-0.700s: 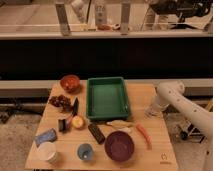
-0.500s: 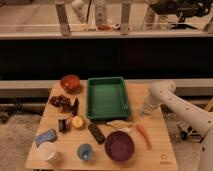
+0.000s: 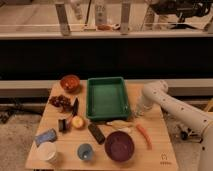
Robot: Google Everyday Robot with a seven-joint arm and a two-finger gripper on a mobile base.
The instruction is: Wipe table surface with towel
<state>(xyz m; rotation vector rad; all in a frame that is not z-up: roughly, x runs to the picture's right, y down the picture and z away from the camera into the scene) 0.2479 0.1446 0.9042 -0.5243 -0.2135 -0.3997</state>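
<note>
Right now my gripper [image 3: 136,112] is low over the right part of the pale-brown wooden rectangular tabletop [image 3: 159,141], just beside the right near corner of the green plastic tray [image 3: 106,97]. My white arm [image 3: 172,104] reaches in from the right edge to get it there. Whether the gripper is open or closed, and whether it has hold of anything, I cannot tell. I cannot pick out a towel for certain either, so I would not call the wiping begun. The tabletop I am meant to wipe fills the near middle of the scene, with its small dark ring logo [image 3: 163,157] at the near right corner. I judge I am on this side because most of the bare wood is here. The left half is crowded: an orange round bowl [image 3: 70,82] at the far left, a dark red fruit cluster [image 3: 60,101] nearer, then a white cup [image 3: 46,152] and a small blue cup [image 3: 85,151] along the near edge. A purple bowl [image 3: 119,146] and a thin orange-red stick-shaped thing [image 3: 144,135] lie near my gripper, so any sweep towards me risks nudging them.
</note>
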